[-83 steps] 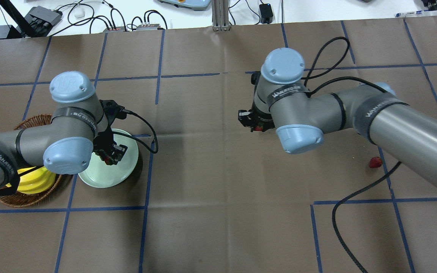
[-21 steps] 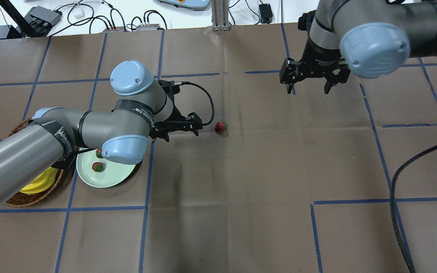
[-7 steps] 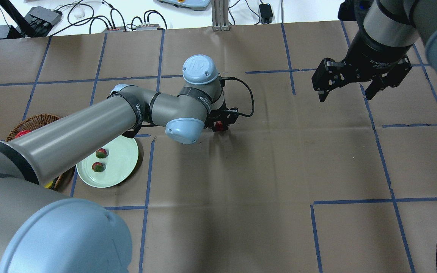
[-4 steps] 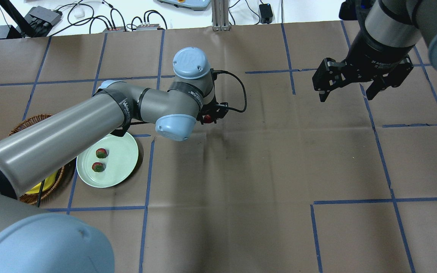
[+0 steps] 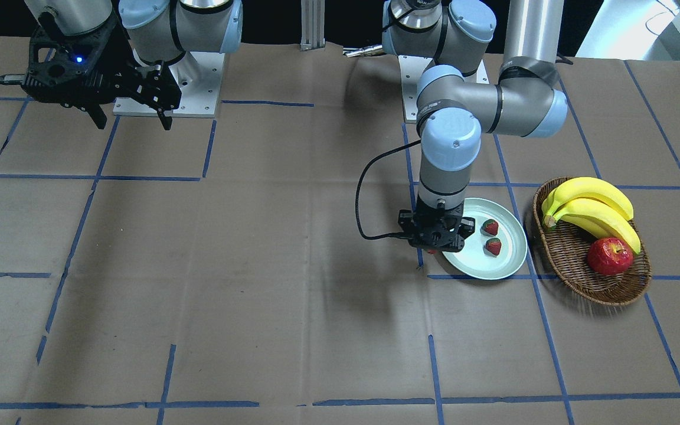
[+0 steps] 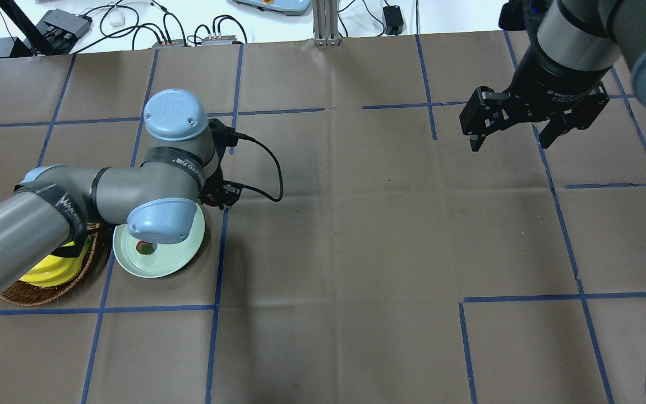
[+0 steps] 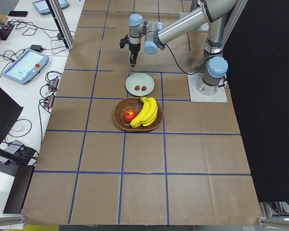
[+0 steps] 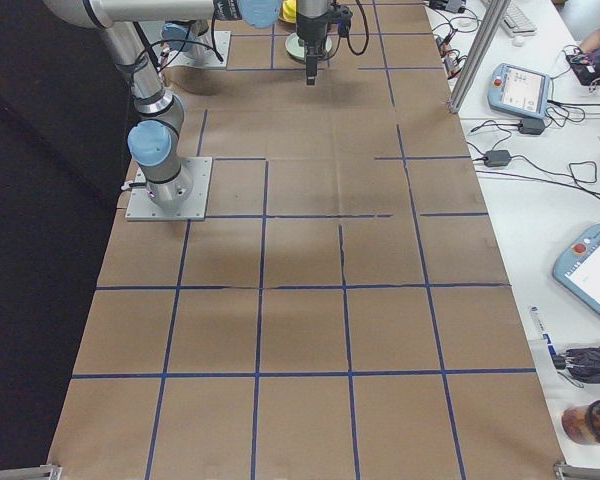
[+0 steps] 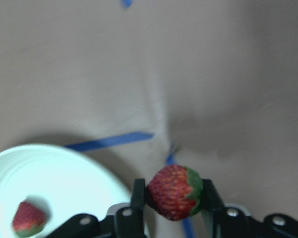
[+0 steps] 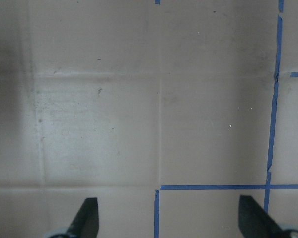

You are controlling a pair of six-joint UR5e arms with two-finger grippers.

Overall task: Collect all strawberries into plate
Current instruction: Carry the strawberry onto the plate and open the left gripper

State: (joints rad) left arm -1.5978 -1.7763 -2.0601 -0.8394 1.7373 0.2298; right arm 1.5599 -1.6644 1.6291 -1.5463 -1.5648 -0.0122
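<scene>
1. The left gripper (image 5: 433,245) points straight down. Its jaws are clamped on a strawberry (image 9: 175,192), which is held sideways with its green cap against one finger and lifted off the table (image 5: 257,236).
2. The plate (image 5: 470,262) sits just beside this gripper, on the side toward the basket (image 5: 576,277). In the wrist view the rim curves in next to one finger, so the held berry seems to hang just outside the rim, above the table and not yet above the plate.
3. Two more strawberries lie on the plate, a little past the gripper toward the basket: one (image 5: 490,227) and its neighbour (image 5: 493,247), close together but apart.
4. The right gripper (image 6: 509,140) hangs raised, well away from the left one, with its fingers spread wide and nothing between them.
5. The step in hand looks like carrying the third berry to the plate. I see no other loose berry, so it is probably the last and the task is nearly finished.
6. The next move calls for a short shift toward the basket, until the berry is over bare plate and short of the two lying there. The gripper should then lower and part its jaws close to the surface, so the berry neither lands on the rim nor rolls off.
</scene>
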